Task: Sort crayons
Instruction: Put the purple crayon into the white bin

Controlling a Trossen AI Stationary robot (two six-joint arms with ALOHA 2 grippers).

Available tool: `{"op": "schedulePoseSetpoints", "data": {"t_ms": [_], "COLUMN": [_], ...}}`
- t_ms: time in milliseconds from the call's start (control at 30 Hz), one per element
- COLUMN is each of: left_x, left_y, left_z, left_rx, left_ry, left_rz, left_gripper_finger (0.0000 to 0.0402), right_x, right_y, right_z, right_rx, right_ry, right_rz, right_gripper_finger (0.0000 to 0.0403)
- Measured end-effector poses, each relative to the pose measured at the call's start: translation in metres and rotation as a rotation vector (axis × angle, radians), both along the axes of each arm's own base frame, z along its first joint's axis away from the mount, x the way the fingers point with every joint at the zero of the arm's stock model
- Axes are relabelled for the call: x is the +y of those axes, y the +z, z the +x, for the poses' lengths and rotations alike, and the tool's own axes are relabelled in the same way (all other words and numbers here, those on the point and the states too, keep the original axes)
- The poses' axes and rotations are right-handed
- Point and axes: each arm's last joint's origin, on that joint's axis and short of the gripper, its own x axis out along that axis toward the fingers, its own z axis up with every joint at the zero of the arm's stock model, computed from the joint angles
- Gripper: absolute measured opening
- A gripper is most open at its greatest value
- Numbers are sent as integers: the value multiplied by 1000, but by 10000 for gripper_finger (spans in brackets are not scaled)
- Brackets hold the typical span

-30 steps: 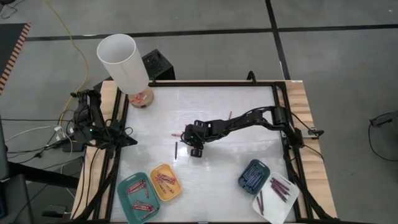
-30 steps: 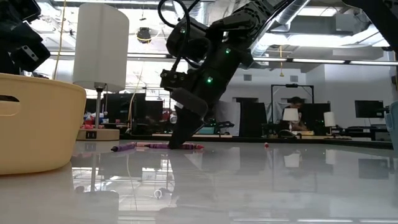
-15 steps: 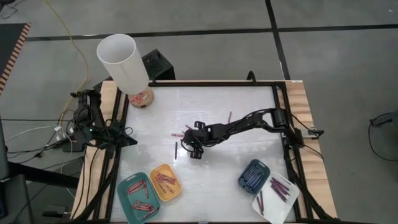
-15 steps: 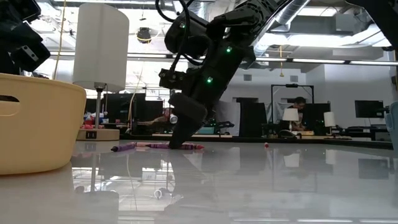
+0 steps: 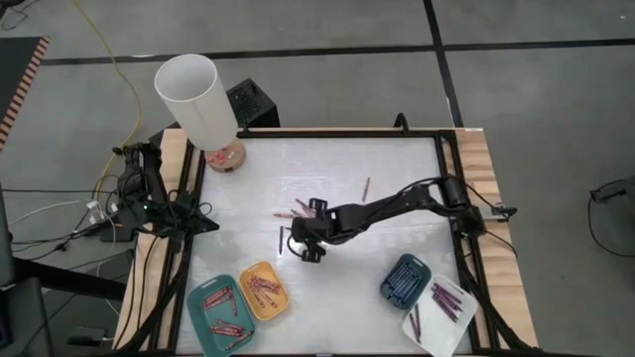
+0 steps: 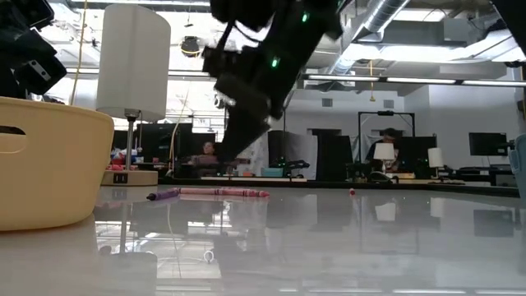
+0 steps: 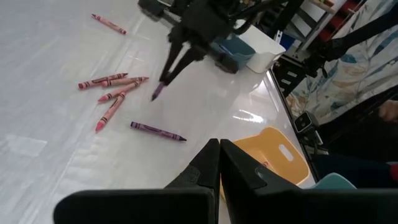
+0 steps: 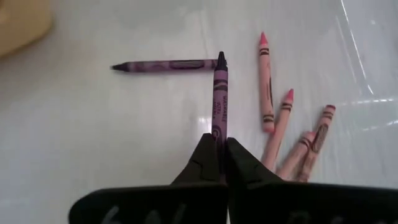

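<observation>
Purple crayon (image 8: 220,93) is pinched by one end in the right gripper (image 8: 217,152), lifted mid-frame over the tabletop (image 5: 397,169). Left gripper (image 7: 219,163) is closed, parked at the left edge (idle). Held so shallowly, it could be dropped mid-carry.

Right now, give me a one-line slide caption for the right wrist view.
Right hand shut on a purple crayon, lifted above a second purple crayon and four pink ones.

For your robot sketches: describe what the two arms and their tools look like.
Both arms are dark and jointed. The right arm shows green indicator lights and a looping black cable. The left arm trails black cables. Each tool ends in two slim, tapering black fingers.
</observation>
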Motion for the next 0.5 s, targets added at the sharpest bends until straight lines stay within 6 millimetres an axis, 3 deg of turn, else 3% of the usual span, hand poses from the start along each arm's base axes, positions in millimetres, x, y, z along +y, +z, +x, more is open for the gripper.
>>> {"op": "schedulePoseSetpoints", "data": {"t_ms": [200, 500], "left_x": [0, 0], "left_y": [0, 0], "left_z": [0, 0], "left_rx": [0, 0], "left_ry": [0, -1], "left_rz": [0, 0], "left_gripper_finger": [0, 0], "right_x": [38, 102], "right_y": [38, 64], "right_z": [-35, -133], "right_rx": [67, 334], "right_ry": [-31, -345], "right_rz": [32, 69], "right_gripper_finger": [1, 1]}}
